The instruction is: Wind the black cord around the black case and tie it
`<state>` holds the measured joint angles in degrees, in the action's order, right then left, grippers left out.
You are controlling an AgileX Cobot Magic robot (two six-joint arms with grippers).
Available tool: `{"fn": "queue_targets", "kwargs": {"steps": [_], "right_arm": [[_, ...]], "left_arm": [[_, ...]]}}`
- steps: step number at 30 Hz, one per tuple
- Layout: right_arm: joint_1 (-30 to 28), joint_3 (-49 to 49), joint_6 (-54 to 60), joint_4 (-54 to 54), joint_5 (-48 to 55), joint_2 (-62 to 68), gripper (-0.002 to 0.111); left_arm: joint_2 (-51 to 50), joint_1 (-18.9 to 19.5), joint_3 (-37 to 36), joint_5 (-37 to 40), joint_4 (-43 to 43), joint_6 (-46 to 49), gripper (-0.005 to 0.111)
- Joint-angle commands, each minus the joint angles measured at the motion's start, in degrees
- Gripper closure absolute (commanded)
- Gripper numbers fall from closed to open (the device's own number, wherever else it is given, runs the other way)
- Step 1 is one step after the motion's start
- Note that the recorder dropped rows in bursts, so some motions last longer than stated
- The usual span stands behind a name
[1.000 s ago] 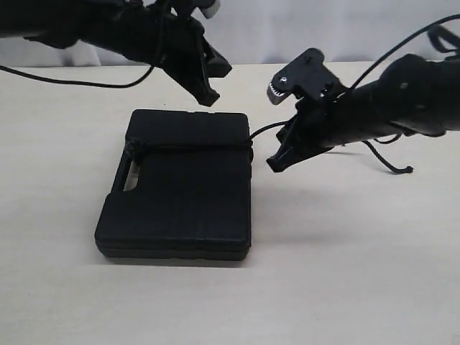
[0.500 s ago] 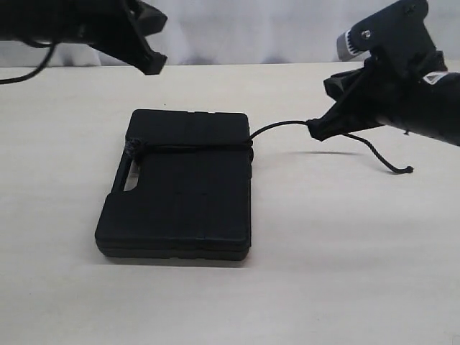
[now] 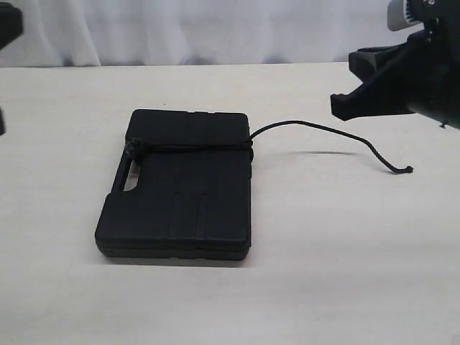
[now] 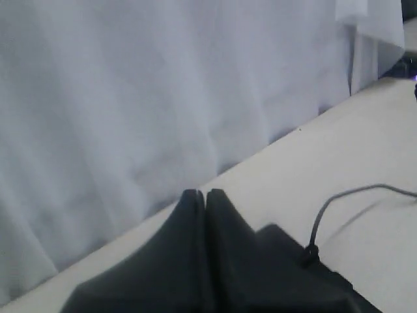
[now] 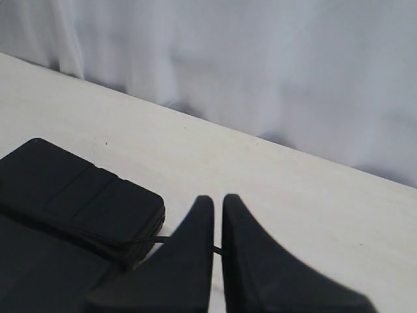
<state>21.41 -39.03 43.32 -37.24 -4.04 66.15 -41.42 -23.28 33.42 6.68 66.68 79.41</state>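
Plain beige table (image 3: 323, 287), white curtain (image 3: 215, 29) behind, nothing else around. The black case (image 3: 180, 201) is parked flat left of centre. Its long axis looks to run near to far, with the handle slot on its left edge, lid up. The black cord (image 3: 316, 128) is seen crossing the far part of the lid from left to right, bunched into a knot (image 3: 134, 149) by the slot. Its free tail leaves the right edge and arcs rightward to a knotted tip (image 3: 407, 169). The left gripper (image 4: 204, 192) is pinched shut on nothing. The same goes for the right gripper (image 5: 217, 199), which is held up and clear of the cord. Honestly, what could bite: only one band is visible, fairly near the far end, so it could get slid off that end if the tail is tugged or snagged by the nearby right claw. How tight the knot is can't be told.
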Motion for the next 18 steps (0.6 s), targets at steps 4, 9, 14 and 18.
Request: {"fn": "queue_targets", "kwargs": {"steps": [4, 9, 14, 18], "right_arm": [[0.1, 5.7, -1.5, 0.0, 0.3, -7.8, 0.104], [0.1, 10.2, -4.1, 0.0, -0.6, -16.2, 0.104], [0.1, 14.1, -6.8, 0.0, -0.6, -25.4, 0.104], [0.1, 16.5, -9.8, 0.0, -0.4, -32.6, 0.104]], "left_arm": [[19.3, 0.0, -6.0, -1.5, 3.3, -2.8, 0.107], [26.4, 0.0, -6.6, 0.2, 3.3, -2.9, 0.107], [29.6, 0.0, -6.6, 2.7, 3.3, -2.9, 0.107], [29.7, 0.0, -6.6, 5.3, 2.9, -3.0, 0.107]]}}
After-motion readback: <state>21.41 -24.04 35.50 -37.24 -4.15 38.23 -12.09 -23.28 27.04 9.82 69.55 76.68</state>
